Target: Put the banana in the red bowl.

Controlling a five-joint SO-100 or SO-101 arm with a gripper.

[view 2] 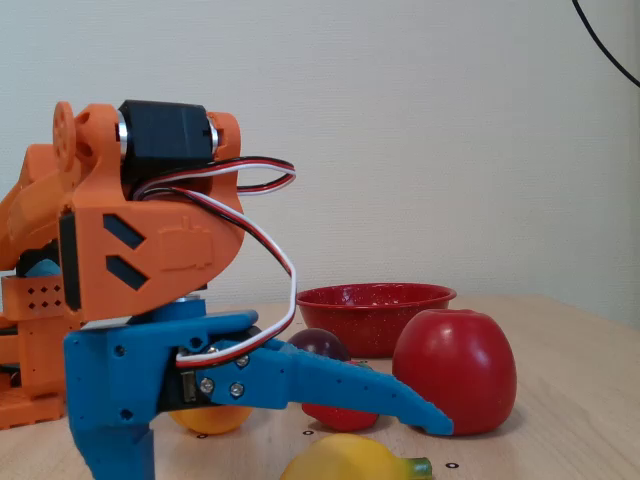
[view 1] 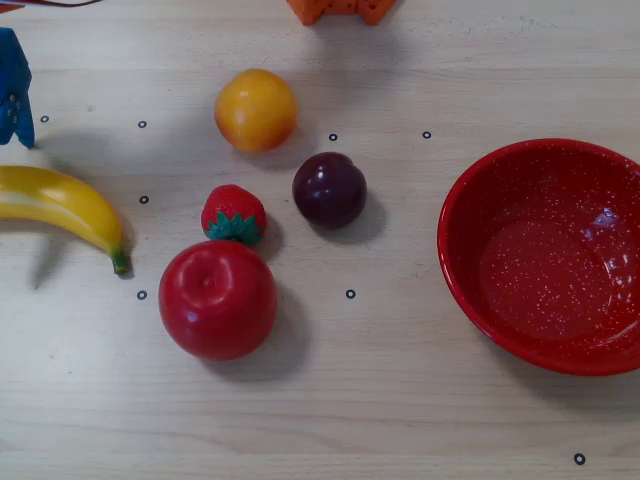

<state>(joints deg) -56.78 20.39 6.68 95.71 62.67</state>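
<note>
In the overhead view, the long glossy yellow plastic banana (view 1: 60, 205) lies at the left edge of the pale wooden bench (view 1: 400, 400), well apart from the empty speckled red bowl (view 1: 548, 255) on the right, with a shiny red plastic apple (view 1: 217, 299) between them. In the fixed view, the blue two-fingered tool (view 2: 260, 400) hangs spread just above the banana (view 2: 350, 462), probably lining up a grasp.

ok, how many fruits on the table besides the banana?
4, all in the overhead view: orange at the top, plum in the middle, strawberry left of the plum, apple just below the strawberry. None looks hidden.
</note>
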